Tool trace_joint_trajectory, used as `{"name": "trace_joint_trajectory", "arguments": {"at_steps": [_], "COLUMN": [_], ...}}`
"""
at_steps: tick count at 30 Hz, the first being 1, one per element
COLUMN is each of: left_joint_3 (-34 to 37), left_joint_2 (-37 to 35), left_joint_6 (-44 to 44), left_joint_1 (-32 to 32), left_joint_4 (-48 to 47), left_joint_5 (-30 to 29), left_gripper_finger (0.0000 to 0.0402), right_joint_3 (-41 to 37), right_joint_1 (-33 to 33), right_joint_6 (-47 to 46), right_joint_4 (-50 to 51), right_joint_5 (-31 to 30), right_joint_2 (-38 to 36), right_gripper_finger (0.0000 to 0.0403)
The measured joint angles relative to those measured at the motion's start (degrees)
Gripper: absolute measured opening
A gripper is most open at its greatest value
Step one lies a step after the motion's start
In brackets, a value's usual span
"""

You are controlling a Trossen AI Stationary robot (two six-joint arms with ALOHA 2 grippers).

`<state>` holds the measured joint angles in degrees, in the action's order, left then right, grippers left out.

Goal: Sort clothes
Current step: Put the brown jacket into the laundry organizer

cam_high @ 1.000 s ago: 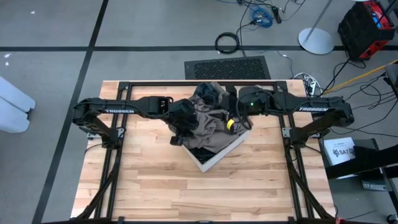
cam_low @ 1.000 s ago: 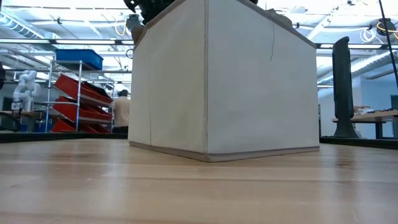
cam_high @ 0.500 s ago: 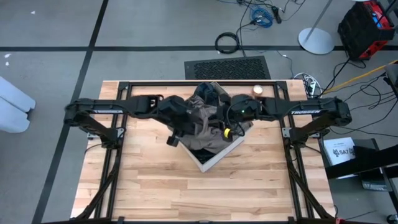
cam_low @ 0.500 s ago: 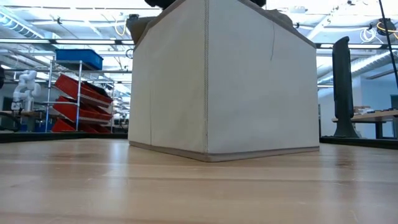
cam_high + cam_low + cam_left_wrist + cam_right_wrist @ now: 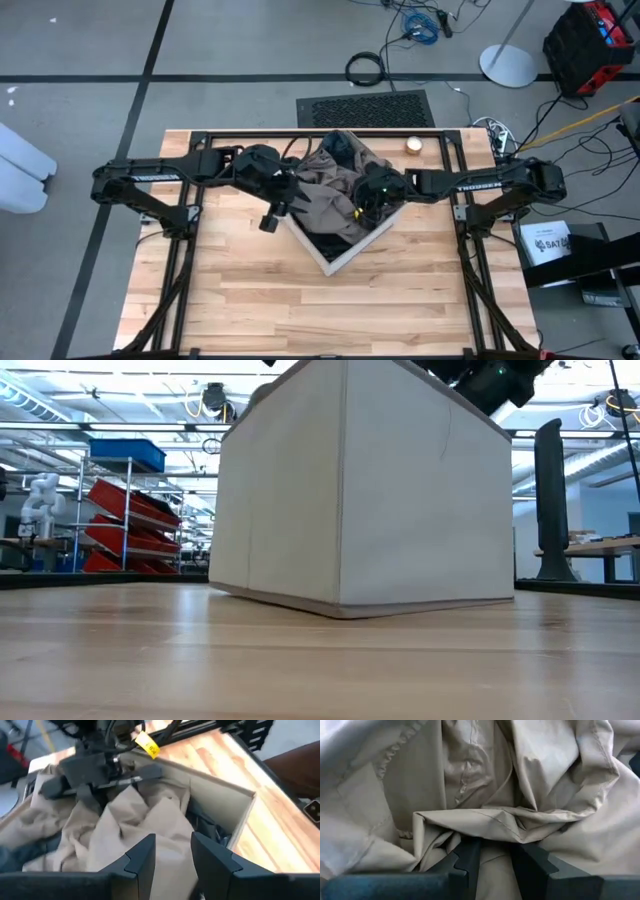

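A soft, light taupe-brown garment (image 5: 325, 195) is heaped in the white box (image 5: 335, 262), its folds pinched by neither the left gripper (image 5: 172, 855) nor the right gripper (image 5: 495, 855), and a thick fold is best grabbed.

Robot arms: two, one reaching in from each side of the table.
Grippers: two, the left gripper (image 5: 172, 852) and the right gripper (image 5: 495, 851), each with two dark fingers.
Fabric boxes: one, the box (image 5: 340, 255), pale-walled, standing cornerwise on the table.
Taupe-brown garments: one, the taupe-brown piece (image 5: 325, 195), heaped at the top of the box.
Dark garments: one, the dark piece (image 5: 338, 148), at the box's far corner.
Yellow tags: one, the tag (image 5: 147, 745).
Tables: one, the wooden table (image 5: 230, 300).
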<state>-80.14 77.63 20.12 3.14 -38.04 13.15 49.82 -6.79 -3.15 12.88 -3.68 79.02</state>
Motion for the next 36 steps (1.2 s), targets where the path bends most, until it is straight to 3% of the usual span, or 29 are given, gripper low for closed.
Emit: {"name": "trace_joint_trajectory", "arguments": {"at_steps": [6,11,17,23,31,36], "left_joint_3": [0.0,0.0,0.0,0.0,0.0,0.0], "left_joint_2": [-0.1,-0.1,-0.1,-0.1,-0.1,-0.1], "left_joint_6": [-3.2,-3.4,-4.8,-4.9,-6.3,-6.3], "left_joint_1": [0.8,1.4,1.4,0.8,-5.9,-8.4], "left_joint_4": [-2.4,-2.2,-2.1,-1.8,0.1,0.0], "left_joint_5": [-7.4,-10.2,-14.2,-13.9,-12.1,-13.5], "left_gripper_finger": [0.0135,0.0135,0.0135,0.0135,0.0135,0.0135], "right_joint_3": [-0.3,-0.3,0.0,6.2,18.2,24.8], "right_joint_1": [-2.7,-5.5,-6.0,-6.4,-6.7,-6.7], "right_joint_6": [3.8,4.9,6.2,6.7,7.5,10.0], "right_joint_4": [1.8,4.8,0.5,0.9,18.5,23.5], "right_joint_5": [-0.7,-0.9,-0.8,0.0,-0.9,-1.0], "right_joint_2": [0.0,0.0,0.2,0.5,0.5,0.4], "right_gripper_finger": [0.0098,0.0098,0.0098,0.0098,0.0098,0.0098]}}
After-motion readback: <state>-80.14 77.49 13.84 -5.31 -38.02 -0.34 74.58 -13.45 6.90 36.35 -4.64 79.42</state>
